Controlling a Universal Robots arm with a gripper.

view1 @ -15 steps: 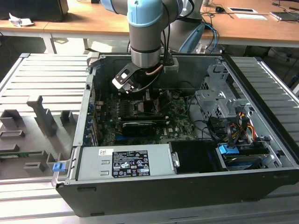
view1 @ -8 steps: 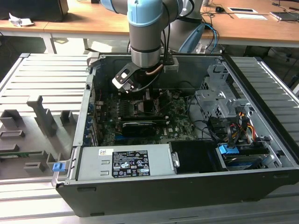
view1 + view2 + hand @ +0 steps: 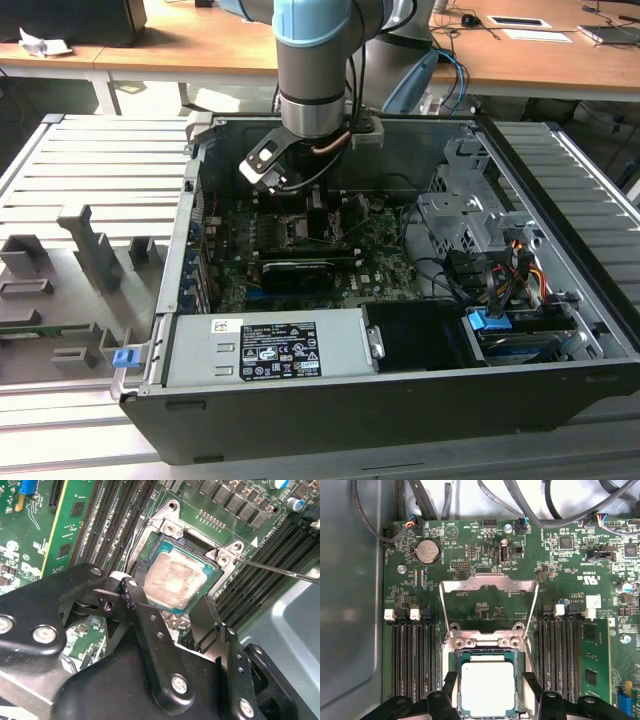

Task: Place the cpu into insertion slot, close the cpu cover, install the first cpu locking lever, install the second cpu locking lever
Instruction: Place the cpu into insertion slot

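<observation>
Jaws of the black gripper (image 3: 168, 596) stand spread either side of the small flat silver-grey cpu (image 3: 486, 690), seated in its dark square insertion slot (image 3: 465, 654); light, rigid, fragile, it looks best held by opposite edges.

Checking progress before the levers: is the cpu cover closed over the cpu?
No: in the first wrist view the cpu cover is swung open, leaving the cpu bare.

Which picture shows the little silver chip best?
The first wrist view: it looks straight down on the chip. The second wrist view shows it slanted; in the exterior view the arm hangs above it.
</observation>
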